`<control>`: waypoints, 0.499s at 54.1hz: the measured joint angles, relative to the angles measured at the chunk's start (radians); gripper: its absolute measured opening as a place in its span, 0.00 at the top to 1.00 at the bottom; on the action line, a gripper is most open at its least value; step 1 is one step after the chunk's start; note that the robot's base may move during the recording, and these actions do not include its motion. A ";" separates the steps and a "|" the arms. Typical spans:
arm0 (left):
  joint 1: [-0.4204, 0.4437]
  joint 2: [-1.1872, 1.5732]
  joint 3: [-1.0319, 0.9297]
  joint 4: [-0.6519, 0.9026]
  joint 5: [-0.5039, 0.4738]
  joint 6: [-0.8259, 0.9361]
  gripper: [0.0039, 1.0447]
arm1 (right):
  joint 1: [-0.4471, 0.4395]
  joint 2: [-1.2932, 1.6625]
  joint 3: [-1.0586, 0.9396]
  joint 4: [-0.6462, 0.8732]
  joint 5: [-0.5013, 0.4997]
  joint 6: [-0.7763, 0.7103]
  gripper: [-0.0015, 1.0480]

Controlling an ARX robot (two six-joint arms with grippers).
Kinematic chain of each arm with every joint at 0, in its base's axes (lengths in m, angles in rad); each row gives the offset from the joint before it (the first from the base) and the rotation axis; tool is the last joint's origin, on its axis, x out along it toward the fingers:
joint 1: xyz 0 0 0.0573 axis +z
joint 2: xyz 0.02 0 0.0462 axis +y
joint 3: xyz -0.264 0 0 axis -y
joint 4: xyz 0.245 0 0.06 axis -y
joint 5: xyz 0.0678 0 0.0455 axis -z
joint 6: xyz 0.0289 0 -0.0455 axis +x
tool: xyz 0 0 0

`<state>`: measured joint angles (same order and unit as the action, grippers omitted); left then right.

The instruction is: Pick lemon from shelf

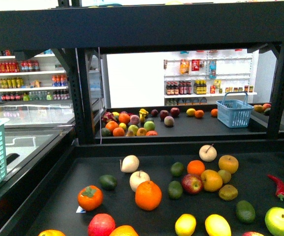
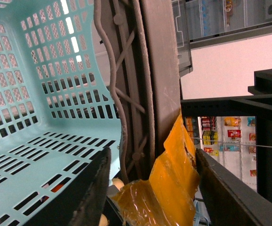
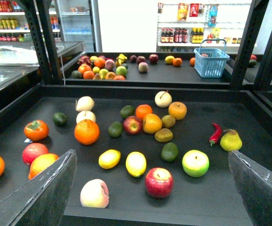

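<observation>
Right pincer (image 3: pixel 151 153) fingers frame the near edge of the shelf (image 3: pixel 206 200), spread wide with nothing between them. Just beyond, slightly left of their midline, lies the lemon (image 3: pixel 136 163), its long axis running near to far, with a second yellow fruit (image 3: pixel 109 158) beside it on the left. Left pincer (image 2: pixel 154 151) faces the teal basket (image 2: pixel 32 117); I cannot tell its grip. By my judgement, the right arm is nearer.

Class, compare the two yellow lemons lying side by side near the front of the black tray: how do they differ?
The left lemon looks smaller and deeper yellow; the right lemon looks larger and paler. The left lemon lies crosswise, the right lemon end-on. Both rest on the shelf, apart.
</observation>
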<state>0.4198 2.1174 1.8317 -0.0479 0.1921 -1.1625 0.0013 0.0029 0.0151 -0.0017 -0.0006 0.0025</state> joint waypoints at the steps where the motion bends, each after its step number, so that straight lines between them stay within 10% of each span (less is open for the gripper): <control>1: 0.000 0.000 -0.002 0.001 -0.001 -0.003 0.72 | 0.000 0.000 0.000 0.000 0.000 0.000 0.07; 27: -0.083 -0.169 -0.229 0.050 0.066 0.225 0.80 | 0.000 0.000 0.000 0.000 0.000 0.000 0.07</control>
<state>0.3367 1.9484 1.6028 0.0021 0.2581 -0.9379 0.0013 0.0029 0.0151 -0.0017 -0.0006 0.0025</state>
